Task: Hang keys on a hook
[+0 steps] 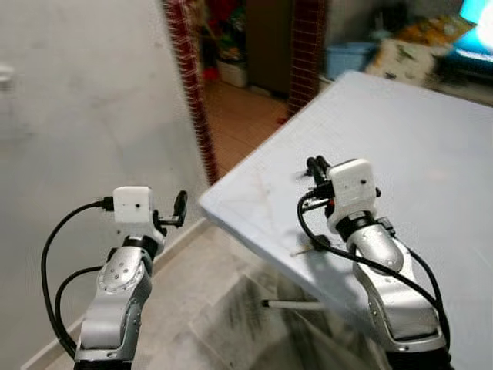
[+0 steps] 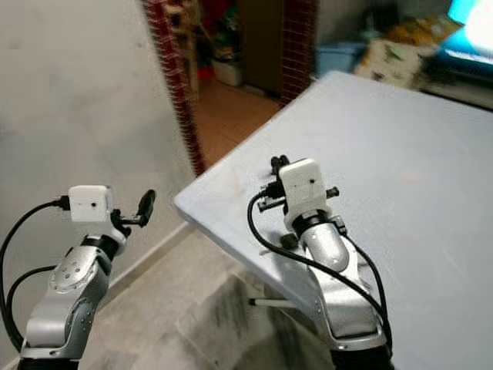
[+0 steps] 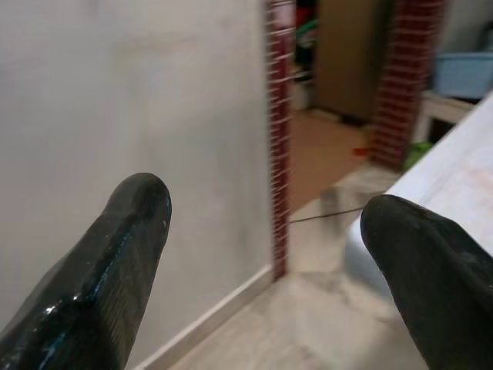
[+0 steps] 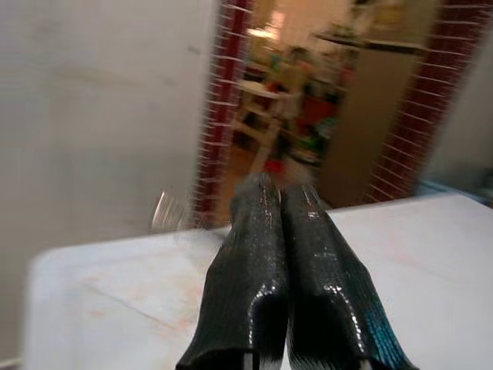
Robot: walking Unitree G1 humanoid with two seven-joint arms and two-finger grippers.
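Note:
My right gripper (image 1: 316, 164) is held over the near corner of the pale blue table (image 1: 416, 131), its fingers (image 4: 258, 254) pressed together. At the fingertips in the right wrist view hangs a faint, blurred ring (image 4: 166, 212) with a grey smear, which looks like the key ring. My left gripper (image 1: 179, 206) is raised beside the table corner, facing the grey wall (image 1: 85, 116). Its fingers (image 3: 115, 262) stand wide apart with nothing between them. A small pale fitting (image 1: 5, 74) sits on the wall at the far left, too small to identify.
A doorway with red brick edges (image 1: 187, 85) opens ahead onto an orange floor and a cluttered room. A blue bin (image 1: 348, 55) and cushions lie beyond the table. Marbled floor tiles (image 1: 208, 308) run between wall and table.

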